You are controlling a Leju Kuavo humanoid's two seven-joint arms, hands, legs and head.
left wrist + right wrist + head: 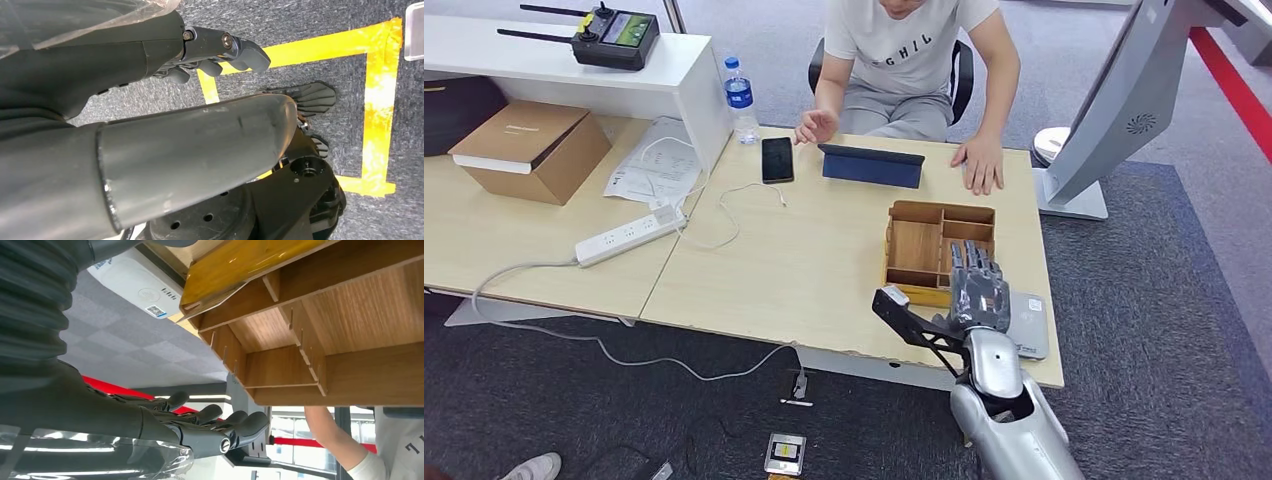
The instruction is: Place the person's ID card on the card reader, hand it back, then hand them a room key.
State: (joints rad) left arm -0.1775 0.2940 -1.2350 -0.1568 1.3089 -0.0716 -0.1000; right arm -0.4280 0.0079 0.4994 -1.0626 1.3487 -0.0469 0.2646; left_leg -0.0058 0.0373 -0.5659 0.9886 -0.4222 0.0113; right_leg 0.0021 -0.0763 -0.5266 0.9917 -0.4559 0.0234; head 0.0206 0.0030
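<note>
Collision with the wooden organizer (939, 240) is risked: the right hand (977, 285), empty with fingers extended, is positioned directly over it beside the card reader (1029, 325).

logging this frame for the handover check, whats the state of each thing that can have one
right hand: empty, fingers apart, over the wooden tray's near edge
left hand: empty, fingers curled in, hanging above the floor
wooden tray: compartments in view look empty
card reader: no card visible on it
phone: flat, screen dark
tablet: propped up before the person
water bottle: upright, capped
</note>
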